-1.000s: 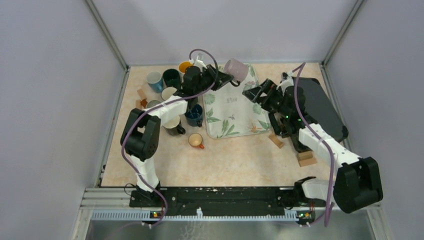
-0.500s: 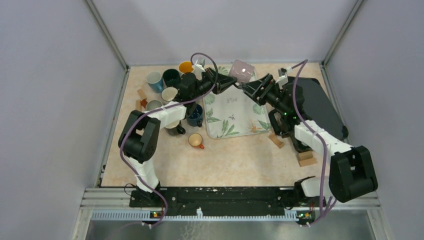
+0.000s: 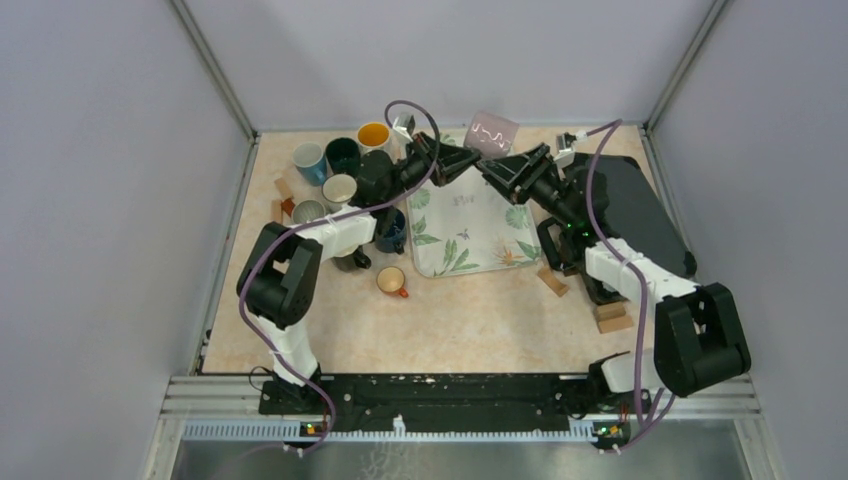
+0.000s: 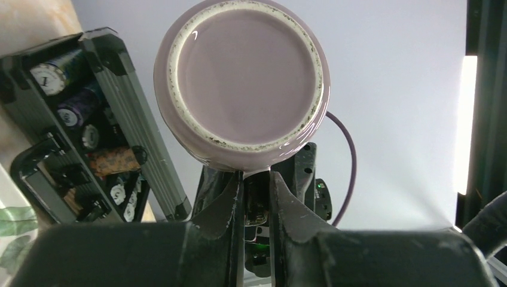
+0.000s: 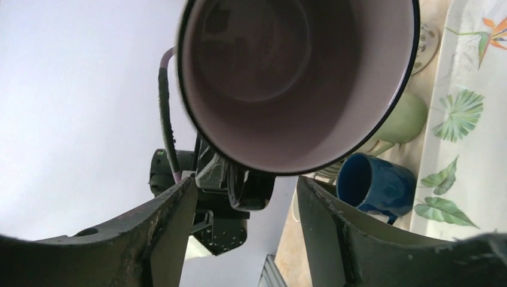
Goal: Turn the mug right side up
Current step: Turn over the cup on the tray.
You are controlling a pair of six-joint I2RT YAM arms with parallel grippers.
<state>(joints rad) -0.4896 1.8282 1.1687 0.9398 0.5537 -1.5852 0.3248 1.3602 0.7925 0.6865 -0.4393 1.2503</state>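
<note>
Glossy lilac ceramic mug (image 3: pixel 492 131), aloft on its side over leaf-printed tray (image 3: pixel 470 235), pinched in shut left pincer (image 4: pixel 256 179); apparent handover step, part-open right pincer (image 5: pixel 245 182) empty at its mouth, closure likely needed next.

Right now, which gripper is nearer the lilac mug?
Left. The left gripper is shut on the mug, holding it off the table. The right gripper faces the mug's mouth with jaws open, apparently not touching.
</note>
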